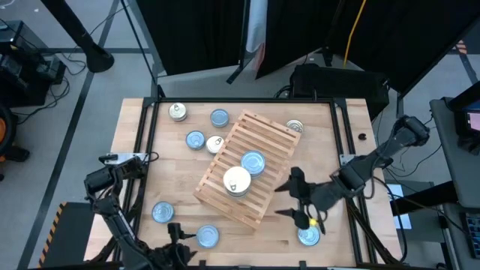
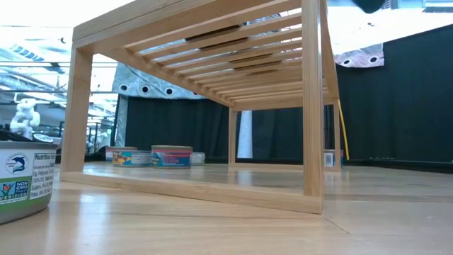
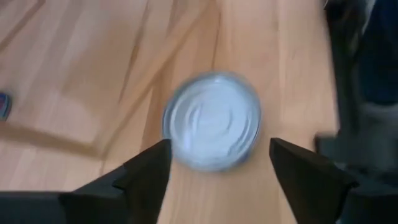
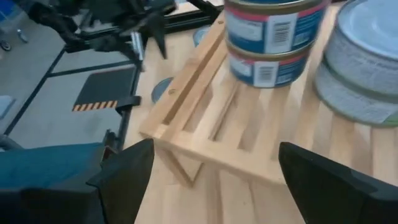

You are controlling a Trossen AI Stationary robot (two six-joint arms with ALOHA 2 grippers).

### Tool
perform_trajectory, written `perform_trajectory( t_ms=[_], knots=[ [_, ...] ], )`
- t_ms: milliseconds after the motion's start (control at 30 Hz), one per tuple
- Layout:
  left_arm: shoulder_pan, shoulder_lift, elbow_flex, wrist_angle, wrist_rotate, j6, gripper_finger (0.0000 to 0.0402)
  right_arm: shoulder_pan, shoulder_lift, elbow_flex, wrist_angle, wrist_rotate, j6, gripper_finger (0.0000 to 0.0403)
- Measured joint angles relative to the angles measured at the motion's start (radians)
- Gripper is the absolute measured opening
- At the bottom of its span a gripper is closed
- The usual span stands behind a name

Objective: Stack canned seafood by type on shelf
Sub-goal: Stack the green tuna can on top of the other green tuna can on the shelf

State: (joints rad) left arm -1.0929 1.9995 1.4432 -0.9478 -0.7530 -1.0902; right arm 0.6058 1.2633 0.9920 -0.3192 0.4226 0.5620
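You have a pale wood slatted shelf [image 1: 259,142] on a light wood bench [image 1: 341,161]. The stacked tins [image 4: 273,40] wear blue labels with pink bands and barcodes; the tin [image 3: 211,121] mid-frame has a pale blue-silver ringed top.

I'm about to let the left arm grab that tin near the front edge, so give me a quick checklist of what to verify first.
1. Left pincer open: ok, a finger shows on each side of a gap.
2. Blue-topped tin lined up with that gap: ok, but not yet between the fingers.
3. Tin standing flat on the table: ok.
4. Room on the shelf: ok, it carries one blue stack and one white stack.
5. Right pincer open and empty: ok, beside the shelf.
6. Whether the tin's label matches the blue stack: cannot tell.
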Motion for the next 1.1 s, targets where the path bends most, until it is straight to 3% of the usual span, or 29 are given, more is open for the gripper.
perform_trajectory(
  t_ms=[200, 533, 1100],
  knots=[
    [0.018, 0.001, -0.093, 0.059, 0.1, -0.004, 0.0168, 0.069, 0.0, 0.0, 0.0, 0.026, 0.051, 0.0336],
    [0.052, 0.0, -0.1, 0.075, 0.139, 0.019, 0.001, 0.074, -0.001, 0.0, 0.0, 0.026, 0.036, 0.0336],
    [0.053, -0.001, -0.1, 0.129, 0.118, 0.004, 0.0004, 0.073, -0.001, 0.0, 0.0, 0.027, 0.025, 0.0336]
  ],
)
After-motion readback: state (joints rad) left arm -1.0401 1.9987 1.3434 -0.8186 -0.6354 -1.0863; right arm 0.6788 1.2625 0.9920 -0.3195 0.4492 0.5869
